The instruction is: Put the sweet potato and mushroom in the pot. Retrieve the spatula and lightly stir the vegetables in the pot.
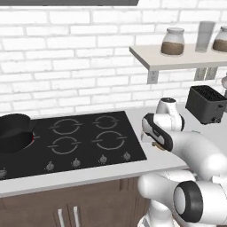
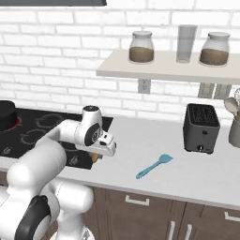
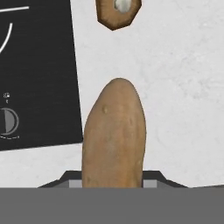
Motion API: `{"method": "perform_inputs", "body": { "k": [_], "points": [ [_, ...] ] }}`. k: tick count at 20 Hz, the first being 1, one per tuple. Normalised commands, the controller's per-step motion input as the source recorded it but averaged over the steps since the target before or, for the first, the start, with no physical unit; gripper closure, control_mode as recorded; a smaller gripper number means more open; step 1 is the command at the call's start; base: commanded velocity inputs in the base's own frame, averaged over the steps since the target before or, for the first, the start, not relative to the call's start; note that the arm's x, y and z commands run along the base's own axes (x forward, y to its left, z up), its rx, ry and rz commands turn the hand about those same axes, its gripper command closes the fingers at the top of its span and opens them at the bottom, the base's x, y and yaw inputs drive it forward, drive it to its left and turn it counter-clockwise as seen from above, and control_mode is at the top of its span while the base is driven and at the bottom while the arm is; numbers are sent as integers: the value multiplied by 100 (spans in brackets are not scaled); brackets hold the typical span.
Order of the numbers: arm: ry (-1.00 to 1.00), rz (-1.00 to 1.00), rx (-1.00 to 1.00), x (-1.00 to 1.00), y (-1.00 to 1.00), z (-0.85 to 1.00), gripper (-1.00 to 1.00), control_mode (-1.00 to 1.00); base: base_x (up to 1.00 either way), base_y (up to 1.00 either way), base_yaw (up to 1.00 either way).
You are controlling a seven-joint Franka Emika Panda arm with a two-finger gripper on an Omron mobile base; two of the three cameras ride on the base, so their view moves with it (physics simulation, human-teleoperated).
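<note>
Over the counter's front edge, just right of the cooktop [image 1: 75,137], the left base view showed the gripper [image 1: 156,144] pointing down with its tips hidden behind the hand. A sliver of orange-tan peeped out beneath it, too small to read there. The pot [image 1: 14,131] sat on the cooktop's far left corner, cut off by the picture's edge, well apart from the claw and straight leftward across all the burners; that long sideways carry is what the coming move seemed to turn on.

From the right base view, the claw hung above the cooktop's right edge, the pot only a dark sliver at the far left. The spatula [image 2: 154,166] lay flat on the counter [image 2: 197,176] toward the front edge, to the claw's right, handle slanting toward the front edge.

Along the hand view, the sweet potato [image 3: 114,135] rose between the jaws, clamped at its lower end, long axis pointing away from the hand. Beyond its tip the mushroom [image 3: 118,12] lay on the counter, cropped at the top. The fingertips themselves were masked.
</note>
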Motion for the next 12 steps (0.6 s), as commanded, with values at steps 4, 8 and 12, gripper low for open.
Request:
{"method": "perform_inputs", "body": {
  "k": [4, 8, 12],
  "points": [
    [0, 0, 0, -7, 0, 0, 100, -100, 0, 0, 0],
    [0, 0, 0, -16, 2, 0, 100, 100, -18, 11, 0],
    [0, 0, 0, 0, 0, 0, 100, 100, -37, 49, 0]
  ]
}}
